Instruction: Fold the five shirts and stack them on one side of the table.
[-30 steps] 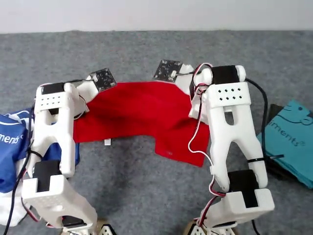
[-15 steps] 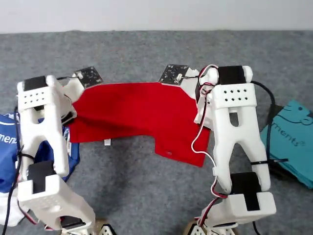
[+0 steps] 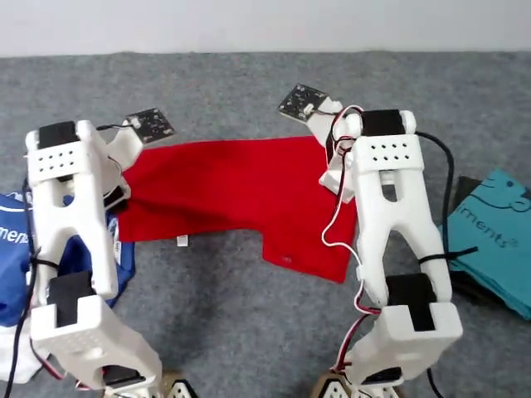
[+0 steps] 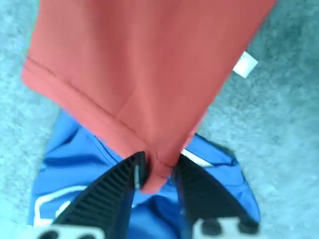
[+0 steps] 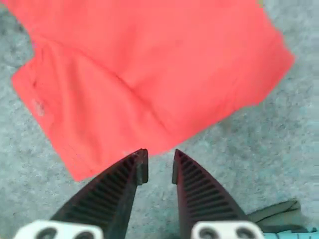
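Two arms: you are looking at both standing over the grey table (image 3: 249,332), one at each end of the red shirt (image 3: 232,186).
Red shirt, place: it is lying mid-table between the arms, spread out mostly flat.
Red shirt, long axis: it is running left to right across the table. The right end is reaching closer to the near edge than the left, with a flap pointing near-right.
Left gripper (image 4: 158,167): your fingers are pinching a corner of the shirt's hemmed left edge. The tips are almost together, with a fold of red cloth sitting between them. That corner is hanging above the blue shirt (image 4: 75,199).
Right gripper (image 5: 158,159): your fingers are standing a narrow gap apart and are holding nothing. The tips are right by the shirt's right-hand edge. You cannot tell whether they are touching the cloth.
White tag (image 3: 182,241): it is sticking out from the shirt's near edge, toward the left end.
Blue shirt: it is lying crumpled at the left side, partly under the left arm.
Teal shirt (image 3: 494,236): it is lying flat at the right edge on a dark piece (image 3: 459,186), well apart from the red one.
White cloth (image 3: 17,356): it is lying at the near-left corner, touching the blue shirt.
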Controlling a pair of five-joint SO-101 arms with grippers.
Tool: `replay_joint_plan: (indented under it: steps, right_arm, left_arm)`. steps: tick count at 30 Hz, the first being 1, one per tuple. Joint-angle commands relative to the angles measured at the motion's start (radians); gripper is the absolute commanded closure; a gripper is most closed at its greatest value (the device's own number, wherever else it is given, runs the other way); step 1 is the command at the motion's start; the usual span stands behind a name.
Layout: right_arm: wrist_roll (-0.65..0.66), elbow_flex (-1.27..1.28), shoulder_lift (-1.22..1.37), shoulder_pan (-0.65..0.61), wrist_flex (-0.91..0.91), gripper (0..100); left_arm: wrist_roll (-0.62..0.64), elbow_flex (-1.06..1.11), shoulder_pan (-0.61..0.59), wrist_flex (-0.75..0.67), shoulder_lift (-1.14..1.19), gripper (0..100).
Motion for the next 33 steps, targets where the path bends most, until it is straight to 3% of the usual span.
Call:
replay_joint_plan:
  steps: [1, 5, 10, 16, 19, 22, 28, 33]
  right_arm:
    - [-0.011, -0.011, -0.004, 0.012, 0.045, 91.4]
    - [-0.011, -0.011, -0.004, 0.012, 0.081, 91.4]
    - [-0.012, -0.011, -0.008, 0.012, 0.099, 86.0]
    - [-0.087, -0.011, -0.054, 0.019, 0.163, 86.1]
    - [-0.091, -0.011, -0.07, 0.036, 0.228, 90.8]
    - [-0.092, -0.011, -0.116, 0.087, 0.262, 98.3]
    - [-0.092, -0.011, -0.257, 0.257, 0.269, 98.5]
    - [-0.092, -0.008, -0.397, 0.395, 0.269, 98.5]
  left_arm:
    - [0.005, -0.051, -0.025, 0.052, -0.025, 85]
    - [0.005, -0.056, -0.025, 0.11, -0.049, 84]
    - [0.023, -0.056, -0.021, 0.072, -0.109, 83]
    - [0.244, -0.056, 0.018, -0.097, -0.133, 85]
    - [0.367, -0.05, 0.098, -0.101, -0.132, 91]
    - [0.411, -0.05, 0.206, -0.1, -0.126, 99]
    - [0.568, -0.05, 0.434, -0.115, -0.121, 99]
    - [0.617, 0.012, 0.634, -0.166, -0.12, 99]
